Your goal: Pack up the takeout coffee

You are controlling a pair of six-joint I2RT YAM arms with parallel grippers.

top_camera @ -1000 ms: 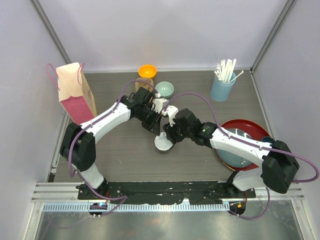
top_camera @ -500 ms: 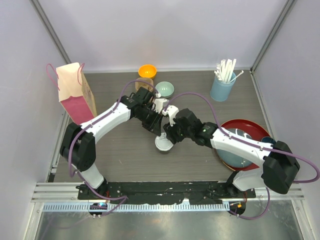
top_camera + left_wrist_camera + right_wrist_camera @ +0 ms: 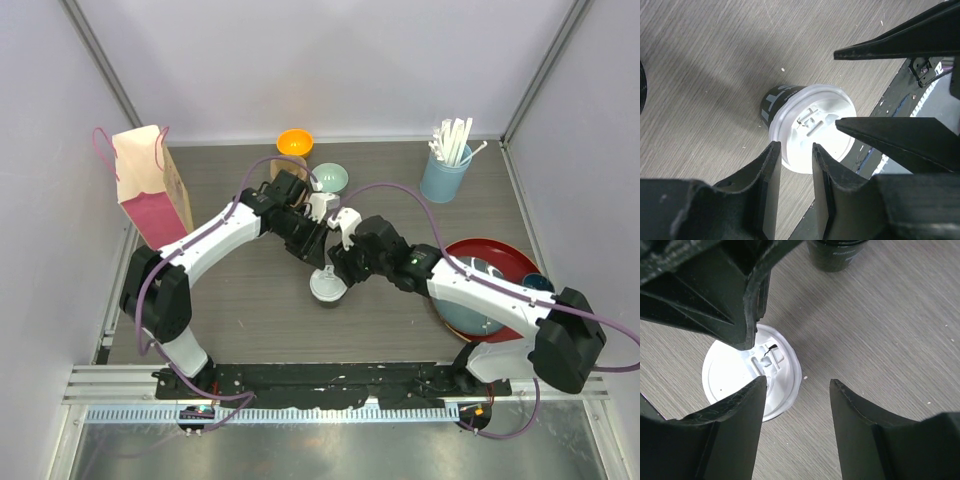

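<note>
Hiding part of the coffee cup point(image 3: 327, 287), both arms crowd it.

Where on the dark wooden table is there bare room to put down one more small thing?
Bare wood lies between the pink paper bag and the black cup with white lid, and between that cup and the light-blue straw tumbler. The middle is crowded: both grippers, left and right, hang over the cup.

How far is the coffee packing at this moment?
Done: one coffee cup stands on the table with its white lid on. In hand: both pincers, left and right, hover over that cup, jaws open, holding nothing. Left: a second black cup has no lid visible, and nothing visibly sits in the pink paper bag.
</note>
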